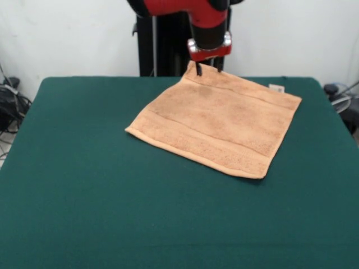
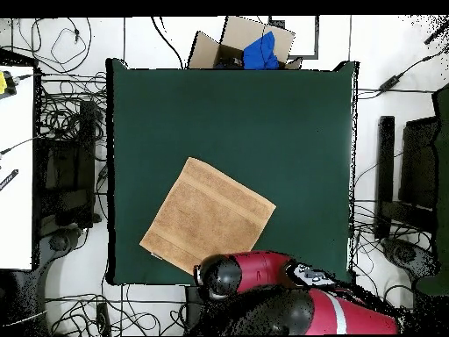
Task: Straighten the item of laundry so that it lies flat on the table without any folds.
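At the far edge of the desk (image 1: 84, 213), next to the pedestal, the gripper (image 1: 208, 68) stands over the far corner of the towel (image 1: 216, 126). Its 2 dark fingers (image 1: 198, 69) point down at a slant, almost as far apart as they go, with the corner's tip rising between or just behind them. The fingers do not pinch the cloth; you cannot tell from either view whether they touch it. In the overhead view the arm hides this corner.

The towel lies on the far right part of the desk, turned like a diamond, with its white tag (image 1: 276, 88) at the right corner. It looks spread out in 1 layer, with no fold showing; only the corner under the gripper stands slightly raised.

To finish this step well:
1. Lay that corner down gently toward the pedestal.
2. Avoid dragging the whole towel.
3. Stay open and lift straight up, so that no cloth follows.
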`<action>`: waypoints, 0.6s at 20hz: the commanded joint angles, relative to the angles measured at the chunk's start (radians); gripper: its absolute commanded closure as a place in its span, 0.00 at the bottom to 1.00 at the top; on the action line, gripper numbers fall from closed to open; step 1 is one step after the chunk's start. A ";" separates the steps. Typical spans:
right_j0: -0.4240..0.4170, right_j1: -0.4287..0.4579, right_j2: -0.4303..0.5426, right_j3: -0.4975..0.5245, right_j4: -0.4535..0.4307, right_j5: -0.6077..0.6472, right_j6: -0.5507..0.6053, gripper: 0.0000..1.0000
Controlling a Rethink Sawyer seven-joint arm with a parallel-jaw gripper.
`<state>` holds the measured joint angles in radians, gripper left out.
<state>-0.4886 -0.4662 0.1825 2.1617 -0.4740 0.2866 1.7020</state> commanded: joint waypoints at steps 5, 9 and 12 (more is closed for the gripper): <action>0.011 0.062 0.009 -0.135 0.022 -0.050 0.120 0.00; 0.005 0.053 0.005 -0.127 0.012 -0.045 0.111 0.00; -0.004 0.055 0.005 -0.119 0.007 -0.041 0.104 0.00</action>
<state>-0.4911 -0.4418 0.1777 2.1536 -0.4738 0.2866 1.7020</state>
